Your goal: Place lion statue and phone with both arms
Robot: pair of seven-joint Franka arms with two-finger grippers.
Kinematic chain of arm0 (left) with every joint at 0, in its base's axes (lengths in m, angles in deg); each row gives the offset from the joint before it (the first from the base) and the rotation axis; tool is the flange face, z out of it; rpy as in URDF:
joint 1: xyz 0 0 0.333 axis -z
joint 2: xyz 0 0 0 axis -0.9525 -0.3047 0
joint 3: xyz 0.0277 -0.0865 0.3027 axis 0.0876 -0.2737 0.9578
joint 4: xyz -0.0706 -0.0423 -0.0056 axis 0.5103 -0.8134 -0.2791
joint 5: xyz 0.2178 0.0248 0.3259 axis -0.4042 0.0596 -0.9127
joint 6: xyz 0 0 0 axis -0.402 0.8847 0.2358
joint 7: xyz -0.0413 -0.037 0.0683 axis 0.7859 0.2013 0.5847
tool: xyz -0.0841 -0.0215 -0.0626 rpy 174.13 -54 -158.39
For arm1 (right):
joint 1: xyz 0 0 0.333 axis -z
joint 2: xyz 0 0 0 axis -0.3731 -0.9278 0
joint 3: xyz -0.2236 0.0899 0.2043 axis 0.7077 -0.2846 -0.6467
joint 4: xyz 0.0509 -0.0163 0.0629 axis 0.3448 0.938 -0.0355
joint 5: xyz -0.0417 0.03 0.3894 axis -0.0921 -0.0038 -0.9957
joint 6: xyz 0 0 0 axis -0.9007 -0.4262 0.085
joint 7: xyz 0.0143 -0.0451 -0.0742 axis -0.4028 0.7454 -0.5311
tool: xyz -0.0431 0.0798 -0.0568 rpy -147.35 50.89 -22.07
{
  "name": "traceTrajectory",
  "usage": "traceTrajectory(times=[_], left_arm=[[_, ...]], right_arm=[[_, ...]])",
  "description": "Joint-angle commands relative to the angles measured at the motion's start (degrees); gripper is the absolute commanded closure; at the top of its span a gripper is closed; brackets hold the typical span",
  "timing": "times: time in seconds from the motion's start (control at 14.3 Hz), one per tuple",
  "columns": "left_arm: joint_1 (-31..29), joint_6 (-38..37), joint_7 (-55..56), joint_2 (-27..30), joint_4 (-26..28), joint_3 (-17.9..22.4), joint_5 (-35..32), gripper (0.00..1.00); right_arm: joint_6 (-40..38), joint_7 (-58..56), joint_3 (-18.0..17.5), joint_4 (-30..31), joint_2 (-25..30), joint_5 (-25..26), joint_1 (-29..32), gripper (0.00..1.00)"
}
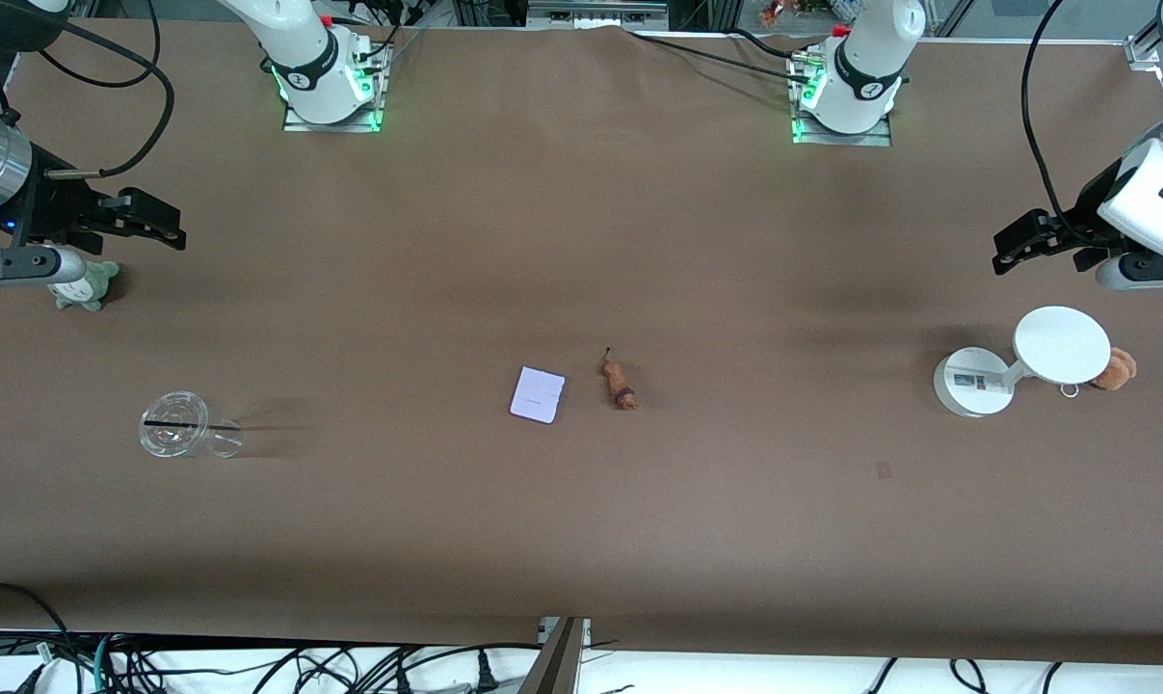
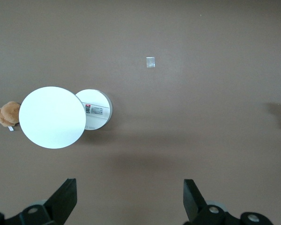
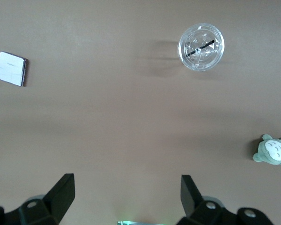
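Lion statue (image 1: 620, 383) lies on its side mid-desk, just beside the phone (image 1: 538, 394), which lies flat toward the right arm's end. The statue looks light, hard and tiny, so I'd pinch it across the body, not the thin tail. The phone looks thin, stiff and slick; grip its long edges. Left gripper (image 1: 1032, 241) hangs near the white stand (image 1: 974, 384), right gripper (image 1: 147, 220) near the grey-green plush (image 1: 88, 285); both sets of fingers spread wide, empty

bare table (image 1: 581, 241) all round phone (image 1: 538, 394) and lion statue (image 1: 619, 383); these two lie just beside each other.
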Motion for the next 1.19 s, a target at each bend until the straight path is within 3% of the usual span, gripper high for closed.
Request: traceTrajectory(times=[0.0, 0.21, 0.49, 0.91, 1.12], left_arm=[[0.14, -0.29, 0.19, -1.14, -1.51, -0.52, 0.25, 0.0], [-0.13, 0.06, 0.36, -1.49, -1.42, -0.52, 1.39, 0.0], [0.4, 4.1, 2.12, -4.3, 0.24, -1.13, 8.42, 0.0], [1.01, 23.07, 18.61, -14.92, 4.21, -12.81, 8.17, 0.0], [3.9, 27.48, 24.95, -18.36, 4.03, -13.7, 7.55, 0.0]], right_arm=[[-0.33, -0.68, -0.21, -1.13, -0.45, 0.72, 0.22, 0.0], [-0.33, -0.68, -0.21, -1.05, -0.45, 0.71, 0.22, 0.0], [-0.33, -0.68, -0.21, -1.13, -0.45, 0.71, 0.4, 0.0], [-0.33, -0.77, -0.12, -1.13, -0.45, 0.71, 0.48, 0.0], [-0.24, -0.77, -0.12, -1.05, -0.45, 0.71, 0.57, 0.0]])
